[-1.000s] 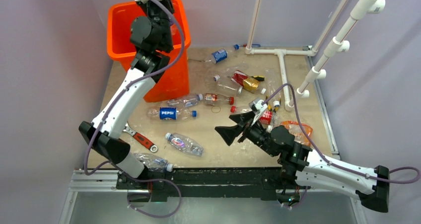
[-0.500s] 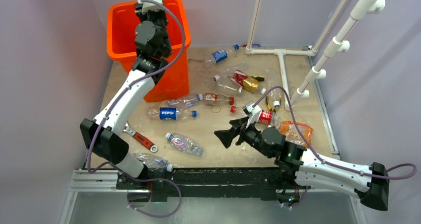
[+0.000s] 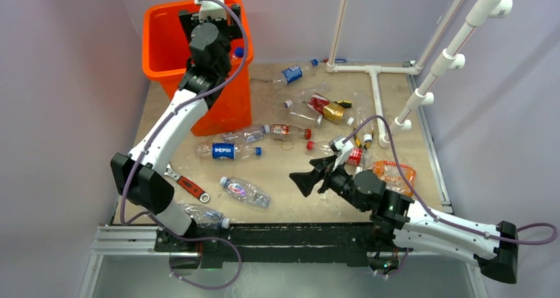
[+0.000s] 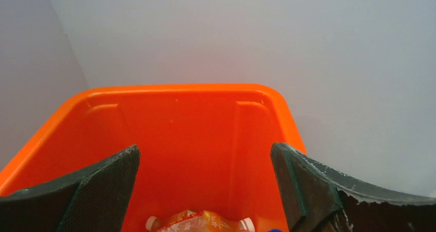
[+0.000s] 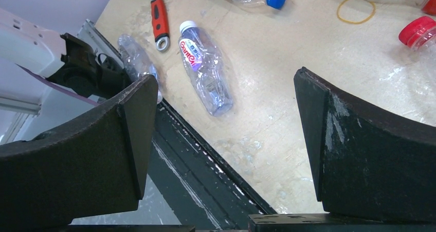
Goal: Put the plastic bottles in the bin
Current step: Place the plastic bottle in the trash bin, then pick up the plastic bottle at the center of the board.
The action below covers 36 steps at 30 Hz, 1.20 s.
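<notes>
My left gripper [image 4: 204, 155] hangs open over the orange bin [image 4: 169, 95], with nothing between its fingers. Below it, on the bin's floor, lies a bottle with an orange label [image 4: 200, 220]. A blue cap [image 3: 238, 52] shows inside the bin [image 3: 158, 47] in the top view. Several plastic bottles lie on the table: a Pepsi one [image 3: 228, 151], a clear one [image 3: 244, 191], a crushed one [image 3: 201, 214] at the near edge and an orange-tinted one [image 3: 395, 176]. My right gripper [image 3: 310, 179] is open and empty above the table, right of the clear white-capped bottle [image 5: 205, 70].
A red-handled wrench [image 3: 190, 186] lies left of the clear bottle. More bottles, one with a red and gold label [image 3: 327, 108], are scattered at mid-table. A white pipe frame [image 3: 376, 93] stands at the back right. The black base rail [image 5: 205, 155] runs under my right gripper.
My left gripper has gone from shut to open above the bin, and a blue cap now shows inside it. The left wrist has come down. The right arm has barely moved.
</notes>
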{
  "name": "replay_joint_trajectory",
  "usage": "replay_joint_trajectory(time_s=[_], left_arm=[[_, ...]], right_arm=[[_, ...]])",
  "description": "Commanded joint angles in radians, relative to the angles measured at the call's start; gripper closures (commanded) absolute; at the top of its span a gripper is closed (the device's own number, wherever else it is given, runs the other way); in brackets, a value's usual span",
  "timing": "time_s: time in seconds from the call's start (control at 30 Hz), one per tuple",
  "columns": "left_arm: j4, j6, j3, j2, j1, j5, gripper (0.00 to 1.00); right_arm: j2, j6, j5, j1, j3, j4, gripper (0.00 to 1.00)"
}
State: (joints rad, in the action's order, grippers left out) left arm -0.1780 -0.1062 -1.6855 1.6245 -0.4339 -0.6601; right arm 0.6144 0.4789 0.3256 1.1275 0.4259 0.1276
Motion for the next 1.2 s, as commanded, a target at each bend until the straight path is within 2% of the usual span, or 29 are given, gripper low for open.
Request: replay_joint_trajectory(time_s=[0.0, 0.07, 0.17, 0.23, 0.37, 0.47, 0.6, 0.83, 1.0, 1.17], left_arm=[[0.044, 0.095, -0.059, -0.119, 0.003, 0.03, 0.01], [0.071, 0.176, -0.053, -0.181, 0.003, 0.079, 0.01], [0.123, 0.278, -0.019, -0.283, 0.003, 0.238, 0.01], [0.226, 0.359, -0.013, -0.339, 0.003, 0.356, 0.01], [0.387, 0.459, 0.031, -0.435, 0.003, 0.649, 0.01], [0.353, 0.525, 0.164, -0.537, 0.002, 0.948, 0.01], [0.247, 0.649, 0.317, -0.611, -0.003, 1.172, 0.01], [0.23, 0.569, 0.526, -0.66, -0.082, 1.181, 0.01], [0.221, 0.479, 0.695, -0.685, -0.213, 1.036, 0.01], [0.194, 0.444, 0.827, -0.784, -0.225, 0.905, 0.01]], right_arm=[[0.009, 0.013, 0.058, 0.003, 0.028, 0.001, 0.01], [0.007, 0.038, 0.103, 0.003, 0.031, -0.008, 0.01], [-0.025, 0.038, 0.15, 0.003, 0.018, 0.007, 0.01], [-0.038, 0.012, 0.155, 0.003, 0.011, 0.021, 0.01], [-0.017, -0.045, 0.055, 0.003, 0.027, 0.019, 0.01], [0.024, -0.068, 0.016, 0.003, 0.035, 0.04, 0.01], [0.1, -0.102, -0.028, 0.003, 0.045, 0.077, 0.02], [0.189, -0.15, -0.119, 0.003, 0.048, 0.157, 0.03], [0.31, -0.164, -0.149, 0.004, 0.079, 0.151, 0.07], [0.382, -0.164, -0.164, 0.005, 0.069, 0.17, 0.09]])
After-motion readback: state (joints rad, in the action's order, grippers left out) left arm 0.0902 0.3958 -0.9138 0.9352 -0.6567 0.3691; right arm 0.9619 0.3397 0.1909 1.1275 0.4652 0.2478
